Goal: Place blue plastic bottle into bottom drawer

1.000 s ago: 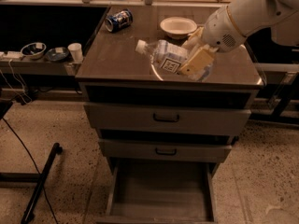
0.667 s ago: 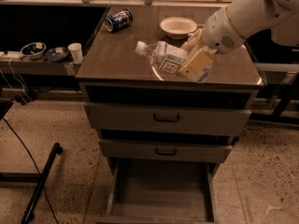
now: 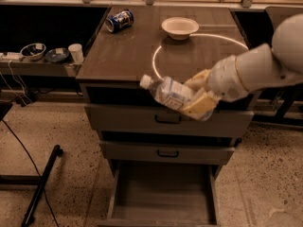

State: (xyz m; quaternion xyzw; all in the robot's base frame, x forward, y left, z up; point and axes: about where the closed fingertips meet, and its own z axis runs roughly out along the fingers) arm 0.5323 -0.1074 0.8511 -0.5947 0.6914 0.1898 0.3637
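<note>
The blue plastic bottle (image 3: 166, 91), clear with a white cap and pale label, lies tilted in the air in front of the cabinet's top edge, cap pointing up-left. My gripper (image 3: 195, 93) is shut on its lower end, with the white arm reaching in from the right. The bottom drawer (image 3: 162, 193) stands pulled open below, a wide flat grey tray with nothing in it. The bottle hangs above the two closed upper drawers, higher than the open drawer.
On the cabinet top (image 3: 128, 51) sit a crushed blue-and-white can (image 3: 119, 21) at the back left and a pale bowl (image 3: 180, 27) at the back. A side shelf at left holds bowls and a white cup (image 3: 75, 52). A dark stand leg (image 3: 42, 183) lies on the floor at left.
My gripper has carried the bottle off the cabinet top, forward and down, to in front of the top drawer.
</note>
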